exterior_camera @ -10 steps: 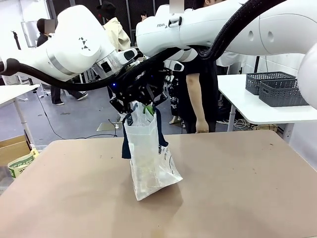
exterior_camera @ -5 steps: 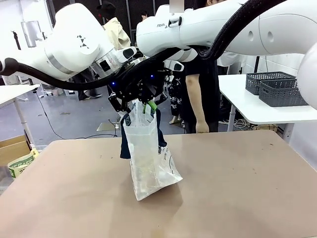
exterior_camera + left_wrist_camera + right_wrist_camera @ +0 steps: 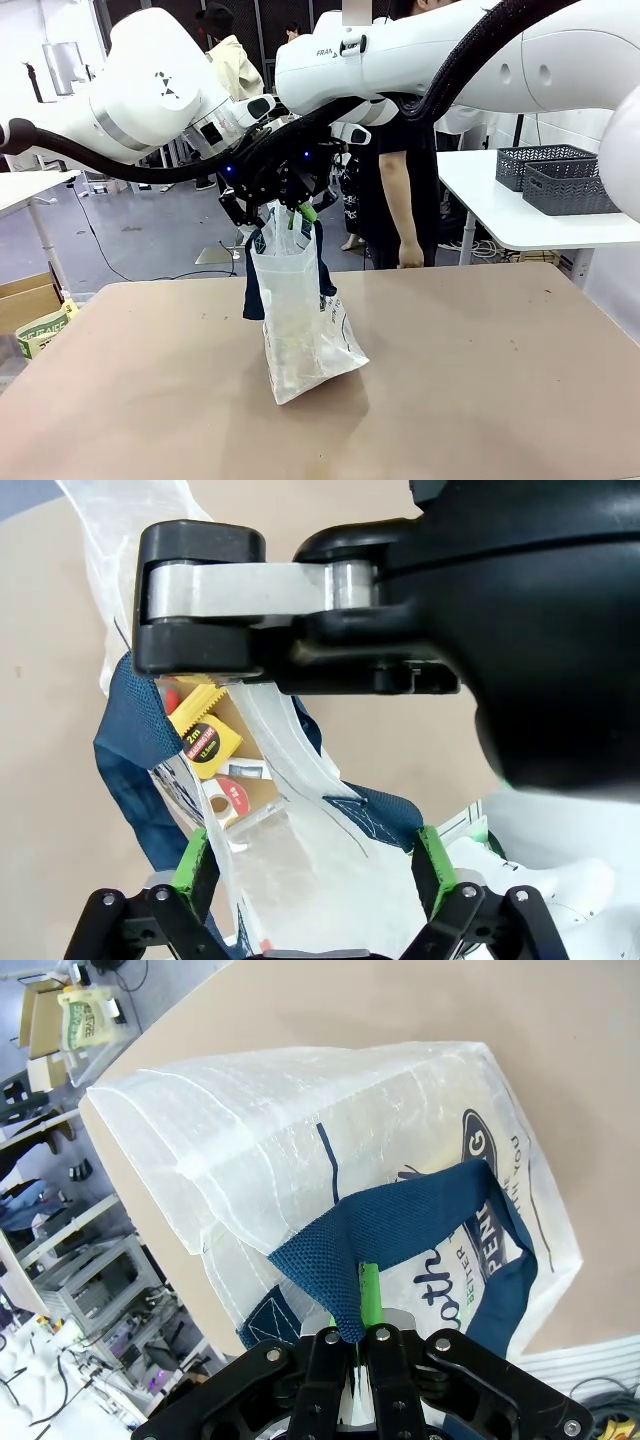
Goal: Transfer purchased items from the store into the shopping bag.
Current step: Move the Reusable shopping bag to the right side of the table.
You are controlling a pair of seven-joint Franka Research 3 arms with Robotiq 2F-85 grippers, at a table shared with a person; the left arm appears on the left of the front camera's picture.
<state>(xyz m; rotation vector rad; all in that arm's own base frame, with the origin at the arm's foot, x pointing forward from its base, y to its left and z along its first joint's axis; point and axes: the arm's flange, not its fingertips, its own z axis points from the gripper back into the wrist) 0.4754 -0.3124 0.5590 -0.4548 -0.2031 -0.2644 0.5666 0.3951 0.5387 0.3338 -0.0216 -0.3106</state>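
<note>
Blocking much of the shopping bag (image 3: 300, 320) mouth, right gripper (image 3: 360, 1305) pinches a strap (image 3: 400, 1225); left gripper (image 3: 315, 855) gapes.

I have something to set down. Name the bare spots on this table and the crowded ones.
Bare table runs from the shopping bag to the right edge and to the left edge, and along the near edge. Crowded: above the bag's mouth, where the open left claw hangs and the right claw pinches a strap.

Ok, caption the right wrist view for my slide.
Shut right gripper pinches navy blue strap of translucent white plastic bag.
</note>
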